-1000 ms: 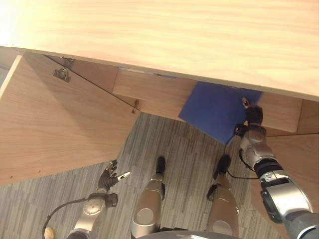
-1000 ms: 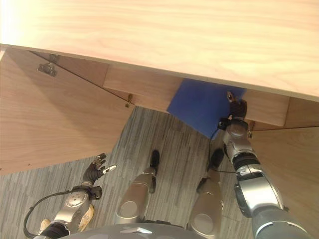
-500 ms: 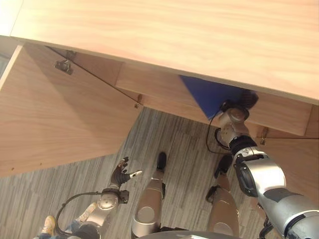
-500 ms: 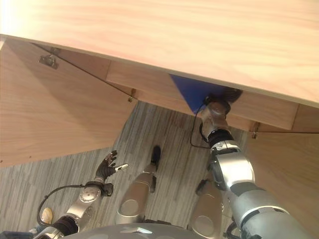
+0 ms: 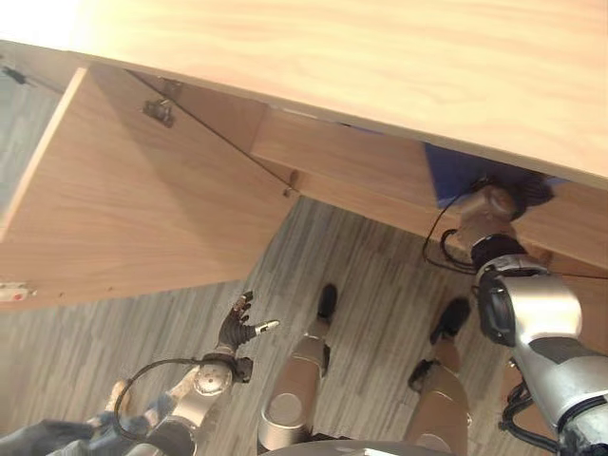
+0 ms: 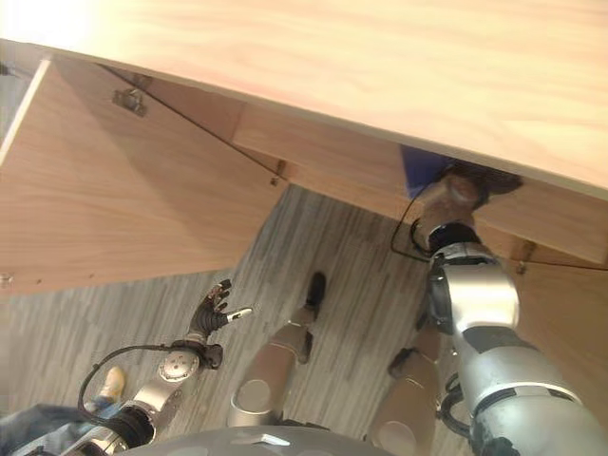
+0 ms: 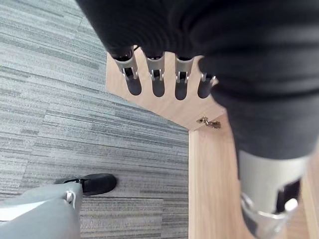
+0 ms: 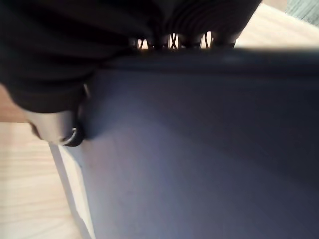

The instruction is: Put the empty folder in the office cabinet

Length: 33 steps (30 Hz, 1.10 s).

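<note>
The left cabinet door (image 5: pixel 142 209) stands swung open, its pale wood inner face turned up toward the head camera, with a metal hinge (image 5: pixel 160 111) near its top edge where it meets the office cabinet (image 5: pixel 380 57), whose broad light-wood top spans the upper part of both eye views. Below the door, over the grey striped carpet (image 5: pixel 380 275), the left hand (image 5: pixel 237 330) hangs low at the robot's side, well apart from the cabinet; its fingers (image 7: pixel 157 79) are straight and spread in a relaxed row with nothing between them, and its own wrist view looks past them to the corner of a wood panel and a small hinge. A person's shoe (image 6: pixel 112 382) and a bit of blue trouser leg show at the lower left edge on the carpet. Further right, the folder (image 5: pixel 456 171) is a flat, plain, deep blue sheet, mostly tucked under the cabinet's top edge inside the compartment, so just a small blue patch shows from the head. The right arm reaches up and forward into that opening, and the right hand (image 5: pixel 518 190) sits at the folder just under the top's edge. In the right wrist view the folder's smooth blue-grey face (image 8: pixel 199 159) lies right against the hand, with the thumb (image 8: pixel 55 129) at its edge and the fingers behind its far edge, clamped on it.
</note>
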### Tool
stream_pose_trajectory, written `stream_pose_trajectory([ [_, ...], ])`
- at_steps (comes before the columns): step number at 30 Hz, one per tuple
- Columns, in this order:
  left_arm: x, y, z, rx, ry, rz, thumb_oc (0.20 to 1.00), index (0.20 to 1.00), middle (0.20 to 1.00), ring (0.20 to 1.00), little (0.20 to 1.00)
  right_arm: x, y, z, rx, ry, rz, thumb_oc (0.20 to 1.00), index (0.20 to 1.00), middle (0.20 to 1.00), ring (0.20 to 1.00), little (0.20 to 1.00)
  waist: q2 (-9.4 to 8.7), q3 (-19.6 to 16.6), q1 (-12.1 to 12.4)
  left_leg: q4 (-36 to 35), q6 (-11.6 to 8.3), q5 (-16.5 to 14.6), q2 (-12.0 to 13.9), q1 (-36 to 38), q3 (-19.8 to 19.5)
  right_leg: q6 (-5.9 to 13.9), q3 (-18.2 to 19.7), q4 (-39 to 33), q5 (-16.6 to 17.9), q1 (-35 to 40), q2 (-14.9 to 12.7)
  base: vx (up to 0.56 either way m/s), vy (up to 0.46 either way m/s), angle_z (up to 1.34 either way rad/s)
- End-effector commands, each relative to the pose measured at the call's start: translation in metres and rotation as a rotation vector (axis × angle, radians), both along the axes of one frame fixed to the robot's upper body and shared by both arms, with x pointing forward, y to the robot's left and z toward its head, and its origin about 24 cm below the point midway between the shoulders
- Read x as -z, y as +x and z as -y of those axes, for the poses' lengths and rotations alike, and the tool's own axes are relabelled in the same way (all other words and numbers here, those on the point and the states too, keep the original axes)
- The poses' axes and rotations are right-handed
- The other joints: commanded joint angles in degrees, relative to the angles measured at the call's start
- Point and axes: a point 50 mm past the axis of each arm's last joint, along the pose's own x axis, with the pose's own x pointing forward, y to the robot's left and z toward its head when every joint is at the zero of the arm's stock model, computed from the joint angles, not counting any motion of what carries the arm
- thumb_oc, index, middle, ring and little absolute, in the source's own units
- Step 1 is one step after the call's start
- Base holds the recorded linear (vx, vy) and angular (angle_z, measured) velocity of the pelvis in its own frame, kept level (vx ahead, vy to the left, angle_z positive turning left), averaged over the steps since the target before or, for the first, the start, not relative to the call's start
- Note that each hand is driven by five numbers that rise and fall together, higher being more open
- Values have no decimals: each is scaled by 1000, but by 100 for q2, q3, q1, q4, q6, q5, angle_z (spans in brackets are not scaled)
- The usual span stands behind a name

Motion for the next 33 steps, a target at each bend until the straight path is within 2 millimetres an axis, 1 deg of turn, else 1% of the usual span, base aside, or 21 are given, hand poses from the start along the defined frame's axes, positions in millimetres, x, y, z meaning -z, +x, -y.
stream_pose_trajectory([
  [1,-5,1,-10,73,84,34,1000,1000,1000,1000,1000,-38,-7,29,129,41,165,200,200,200,200,200,-50,-97,128,398,-86,-937,67,181,-62,558,554,61,-37,-252,-336,41,-20,14],
  [2,-3,-1,-8,80,83,25,1000,1000,1000,1000,1000,-42,-10,39,159,51,175,200,200,200,200,200,0,-119,168,366,-93,-917,77,159,-80,555,536,90,-63,-293,-330,44,-21,14],
  [5,-1,-4,-6,91,72,12,1000,1000,1000,1000,1000,-50,-18,59,206,87,207,200,200,200,200,200,102,-160,232,298,-113,-870,129,109,-100,540,503,181,-145,-398,-316,29,-28,8],
  [7,0,-6,-5,95,69,4,1000,1000,1000,1000,1000,-56,-20,66,222,107,228,200,200,200,200,200,156,-172,265,257,-118,-857,152,95,-124,531,498,243,-184,-468,-305,13,-18,0],
  [9,0,-6,-5,97,69,5,1000,1000,1000,1000,1000,-57,-20,67,222,107,230,200,200,200,200,200,163,-178,271,249,-120,-853,157,89,-127,528,497,259,-193,-483,-303,0,0,0],
  [10,0,-6,-6,99,73,1,1000,1000,1000,1000,1000,-62,-22,72,232,125,242,200,200,200,200,200,232,-197,313,205,-136,-848,216,79,-131,511,505,349,-260,-557,-267,31,-28,-1],
  [13,-1,-6,-9,88,81,2,1000,1000,1000,1000,1000,-74,-22,75,236,155,269,200,200,200,200,200,354,-194,374,153,-163,-817,279,53,-119,483,546,541,-368,-776,-234,49,-20,-2],
  [14,-1,-5,-10,84,81,4,1000,1000,1000,1000,1000,-80,-21,74,227,152,278,200,200,200,200,200,404,-206,405,135,-171,-853,329,57,-107,487,574,625,-454,-852,-199,50,1,-1],
  [16,-2,-4,-10,80,80,5,1000,1000,1000,1000,1000,-86,-21,74,219,142,279,200,200,200,200,200,439,-207,426,127,-185,-840,357,21,-90,466,596,746,-521,-962,-181,35,-17,-1],
  [18,-1,-5,-15,66,92,-1,1000,1000,1000,1000,1000,-100,-19,73,203,137,305,200,200,200,200,200,523,-188,488,55,-217,-779,433,-24,-78,456,595,918,-626,-1196,-153,27,-35,-3],
  [22,0,-5,-18,56,97,-6,1000,1000,1000,1000,1000,-119,-18,72,172,107,323,200,200,200,200,200,604,-229,567,-122,-261,-645,554,-102,-60,421,624,1190,-801,-1541,-91,30,-38,-6],
  [23,0,-5,-18,56,97,-6,1000,1000,1000,1000,1000,-119,-18,72,172,107,323,200,200,200,200,200,604,-229,567,-122,-261,-645,554,-102,-60,421,624,1190,-801,-1541,-91,21,-27,-4],
  [27,0,-6,-23,26,96,-11,1000,1000,1000,1000,1000,-133,-17,68,140,80,328,200,200,200,200,200,672,-268,655,-280,-301,-539,655,-136,-41,368,631,1443,-953,-1839,-35,35,-51,-3],
  [28,1,-8,-25,17,97,-19,1000,1000,1000,1000,1000,-142,-17,67,134,54,336,200,200,200,200,200,699,-283,700,-352,-320,-488,697,-148,-40,355,630,1546,-1028,-1948,-8,24,-55,-2],
  [29,1,-8,-25,17,97,-19,1000,1000,1000,1000,1000,-142,-17,67,134,54,336,200,200,200,200,200,699,-283,700,-352,-320,-488,697,-148,-40,355,630,1546,-1028,-1948,-8,23,-54,-2],
  [33,3,-13,-27,0,88,-38,1000,1000,1000,1000,1000,-155,-16,62,104,-13,320,200,200,200,200,200,785,-305,785,-547,-359,-346,777,-191,-54,313,638,1833,-1150,-2259,17,10,-41,-6],
])
